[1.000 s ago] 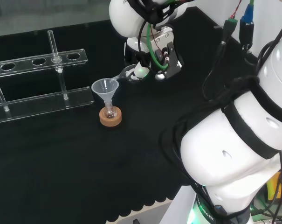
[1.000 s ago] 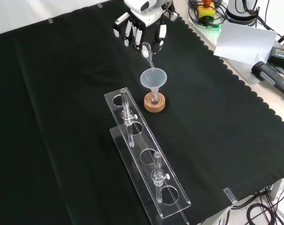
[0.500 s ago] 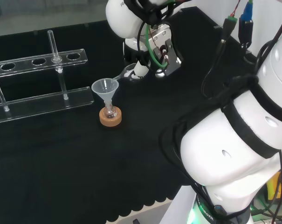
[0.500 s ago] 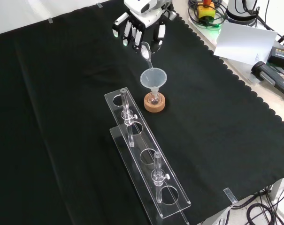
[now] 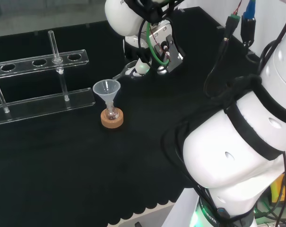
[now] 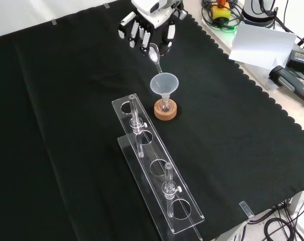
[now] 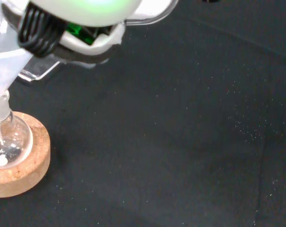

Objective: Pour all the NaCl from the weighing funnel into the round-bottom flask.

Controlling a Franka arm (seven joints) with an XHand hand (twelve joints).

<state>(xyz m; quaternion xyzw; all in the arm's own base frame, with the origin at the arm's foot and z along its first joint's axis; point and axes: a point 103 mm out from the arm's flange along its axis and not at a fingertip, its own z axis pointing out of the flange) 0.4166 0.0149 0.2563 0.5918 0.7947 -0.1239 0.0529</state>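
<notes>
Hanging above and just behind the funnel (image 6: pixel 164 83) in the front view: the weighing funnel (image 6: pixel 155 56), pinched in the curled fingers of the hand (image 6: pixel 147 31), long axis slanting down from the hand toward the funnel's mouth. Spout tip (image 6: pixel 159 70) pointing at the funnel's rim, apparently a little short of it and not touching.

Sitting under the funnel, neck plugged by its stem: the round-bottom flask (image 6: pixel 165 105), resting upright in a cork ring (image 6: pixel 165 112). In the wrist view, a small white patch lying at the bottom of the flask (image 7: pixel 1 150), probably salt; fine white specks dotting the black cloth (image 7: pixel 237 124) well apart from the cork ring (image 7: pixel 20 163).

In the head view, approaching the funnel (image 5: pixel 107 90) from the right: the weighing funnel (image 5: pixel 125 72), slanting down leftward out of the hand (image 5: pixel 139 66).

Counting: one weighing funnel, one funnel, one flask, one cork ring. Standing nearer the camera than the cork ring in the front view: one clear test-tube rack (image 6: pixel 157 173), holding two glass tubes.

Judging by the pose, aiming the spout over the funnel's mouth and tipping further along that slant being what remains.
</notes>
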